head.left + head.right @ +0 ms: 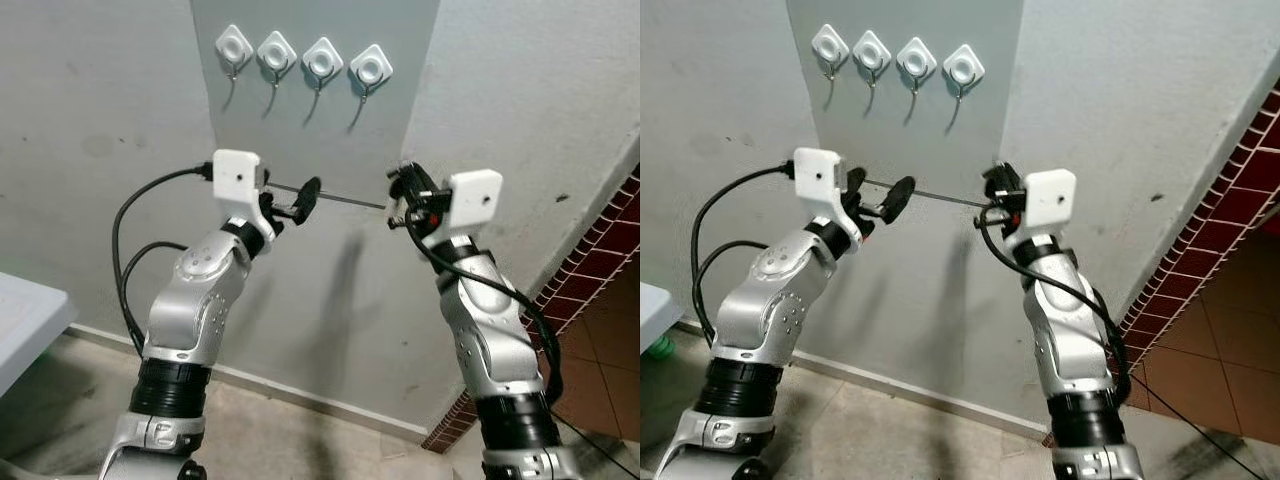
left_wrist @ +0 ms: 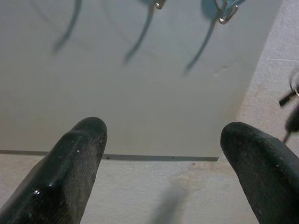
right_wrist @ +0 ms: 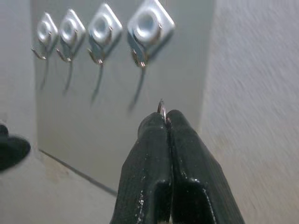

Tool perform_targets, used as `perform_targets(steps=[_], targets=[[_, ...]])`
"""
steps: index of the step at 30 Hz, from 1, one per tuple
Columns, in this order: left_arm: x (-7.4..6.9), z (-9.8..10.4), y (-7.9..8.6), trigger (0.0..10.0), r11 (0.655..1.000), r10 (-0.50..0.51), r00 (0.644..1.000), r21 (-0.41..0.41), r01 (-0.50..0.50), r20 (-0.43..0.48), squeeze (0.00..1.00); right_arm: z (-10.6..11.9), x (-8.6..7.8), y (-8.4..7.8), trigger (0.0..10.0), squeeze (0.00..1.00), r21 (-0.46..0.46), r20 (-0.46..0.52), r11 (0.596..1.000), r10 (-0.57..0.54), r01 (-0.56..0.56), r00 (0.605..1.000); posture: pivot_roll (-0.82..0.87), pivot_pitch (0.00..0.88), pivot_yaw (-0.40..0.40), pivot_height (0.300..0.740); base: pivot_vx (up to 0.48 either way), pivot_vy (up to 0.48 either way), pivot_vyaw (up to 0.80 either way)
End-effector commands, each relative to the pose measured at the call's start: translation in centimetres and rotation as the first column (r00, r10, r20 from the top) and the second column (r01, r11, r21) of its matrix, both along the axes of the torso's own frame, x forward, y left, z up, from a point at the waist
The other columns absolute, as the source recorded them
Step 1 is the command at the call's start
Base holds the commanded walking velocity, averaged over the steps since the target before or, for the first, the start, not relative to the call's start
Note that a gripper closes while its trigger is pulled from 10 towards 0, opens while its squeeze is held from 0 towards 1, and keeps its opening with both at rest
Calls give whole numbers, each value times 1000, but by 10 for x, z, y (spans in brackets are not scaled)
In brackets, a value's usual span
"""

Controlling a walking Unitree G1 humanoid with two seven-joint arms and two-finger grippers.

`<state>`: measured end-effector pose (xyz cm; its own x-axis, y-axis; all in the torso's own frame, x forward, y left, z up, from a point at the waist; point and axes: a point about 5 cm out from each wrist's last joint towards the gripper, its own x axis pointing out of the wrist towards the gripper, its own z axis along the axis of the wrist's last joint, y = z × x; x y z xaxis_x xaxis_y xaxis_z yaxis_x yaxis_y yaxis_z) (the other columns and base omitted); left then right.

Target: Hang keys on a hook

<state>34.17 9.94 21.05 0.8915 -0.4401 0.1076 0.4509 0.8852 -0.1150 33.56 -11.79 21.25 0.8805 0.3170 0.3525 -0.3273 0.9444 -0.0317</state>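
Note:
Four white diamond-shaped hooks (image 1: 323, 58) sit in a row on a grey panel (image 1: 330, 130) on the wall. My right gripper (image 1: 403, 188) is raised below and to the right of the rightmost hook (image 3: 145, 25). It is shut on the keys, and a small metal key ring (image 3: 161, 108) pokes out at its fingertips, a short way under that hook. My left gripper (image 1: 296, 204) is held up near the panel's lower edge, open and holding nothing. From the left wrist, the keys (image 2: 292, 100) show as a dark shape at the picture's edge.
A white table corner (image 1: 25, 310) juts in at the lower left. A dark red tiled wall (image 1: 600, 260) runs down the right side. Black cables (image 1: 125, 250) loop off my left arm. Bare wall lies between the two arms.

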Motion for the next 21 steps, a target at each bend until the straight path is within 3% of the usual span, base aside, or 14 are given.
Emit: perform_targets(steps=[1,11,14,21], targets=[[-1,8,-5,10000,999,-40,999,16,40,24,0,9,4,2,10000,0,-9,33,999,36,-36,999,-46,0,-10,740,0,0,0],[-2,13,-6,10000,998,-63,997,26,62,37,0,23,13,14,10000,0,-7,73,986,164,-164,984,-36,0,-14,740,0,0,0],[-3,15,-7,10000,998,-66,997,26,65,46,0,32,16,23,10000,0,22,96,969,242,-245,965,-34,0,-14,740,0,0,0],[-3,17,-8,10000,997,-67,996,29,66,57,0,40,24,32,10000,0,59,99,950,301,-307,949,-28,0,-16,740,0,0,0]])
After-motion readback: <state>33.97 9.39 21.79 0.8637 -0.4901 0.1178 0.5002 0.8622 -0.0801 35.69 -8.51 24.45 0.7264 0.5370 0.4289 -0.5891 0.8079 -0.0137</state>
